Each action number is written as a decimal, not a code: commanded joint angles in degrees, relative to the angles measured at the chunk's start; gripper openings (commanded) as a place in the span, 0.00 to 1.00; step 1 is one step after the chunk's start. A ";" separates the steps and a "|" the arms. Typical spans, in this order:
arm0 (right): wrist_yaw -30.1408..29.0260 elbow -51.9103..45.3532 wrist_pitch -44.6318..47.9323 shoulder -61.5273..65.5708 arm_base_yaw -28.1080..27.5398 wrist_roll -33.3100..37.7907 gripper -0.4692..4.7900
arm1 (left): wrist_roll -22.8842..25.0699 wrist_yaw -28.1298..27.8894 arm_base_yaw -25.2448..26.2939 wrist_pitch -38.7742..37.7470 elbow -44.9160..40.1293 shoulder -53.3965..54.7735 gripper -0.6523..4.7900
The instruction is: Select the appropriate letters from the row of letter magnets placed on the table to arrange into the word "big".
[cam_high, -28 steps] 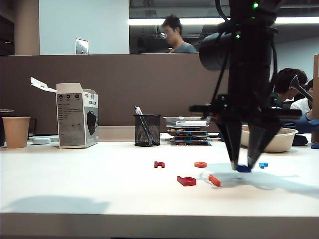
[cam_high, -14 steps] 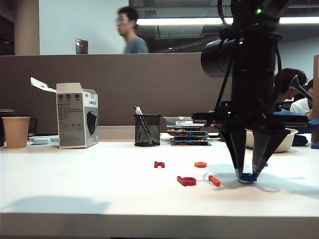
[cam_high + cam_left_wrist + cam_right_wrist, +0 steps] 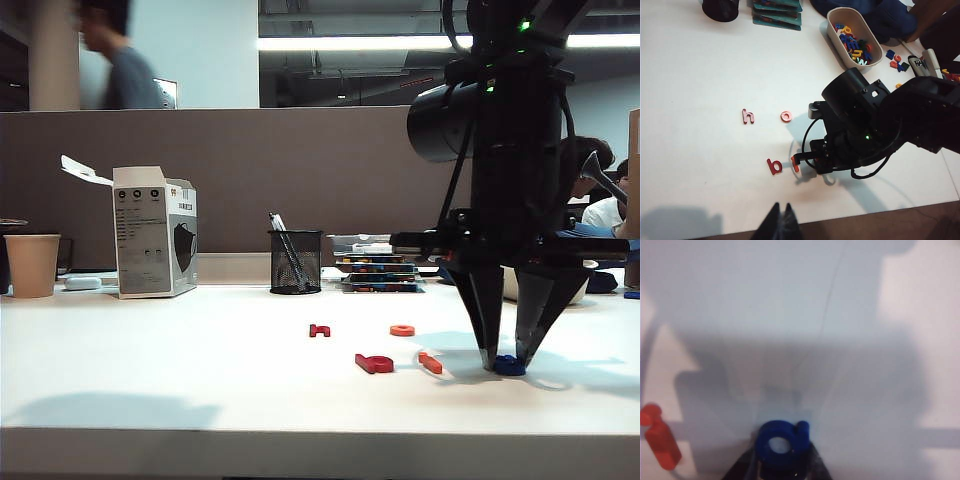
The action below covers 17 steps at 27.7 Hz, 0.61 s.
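Sitting pinched in the right claw (image 3: 508, 362): blue "g" (image 3: 781, 441).

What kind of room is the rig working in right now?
Most likely a shared office. A cubicle partition backs the white desk, a mesh pen cup and a paper cup stand on it, and people sit behind. The right gripper holds the blue g.

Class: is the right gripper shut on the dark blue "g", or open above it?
Shut on it: the right gripper has its fingers on either side of the dark blue "g", low at the table.
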 commanded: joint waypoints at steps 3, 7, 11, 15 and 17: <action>-2.97 -0.26 2.10 0.26 0.13 0.22 0.30 | 0.07 -0.52 -0.04 0.09 0.11 -0.11 0.11; -2.93 -0.26 2.64 0.26 0.13 0.22 0.31 | 0.07 -0.52 -0.04 0.07 0.11 -0.11 0.11; -2.93 -0.26 2.40 0.26 0.13 0.22 0.31 | 0.07 -0.52 -0.04 0.09 0.11 -0.11 0.11; -2.93 -0.26 1.99 0.26 0.13 0.22 0.40 | 0.07 -0.52 -0.04 0.09 0.11 -0.11 0.11; -2.91 -0.26 1.73 0.26 0.13 0.22 0.49 | 0.07 -0.52 -0.04 0.09 0.11 -0.11 0.11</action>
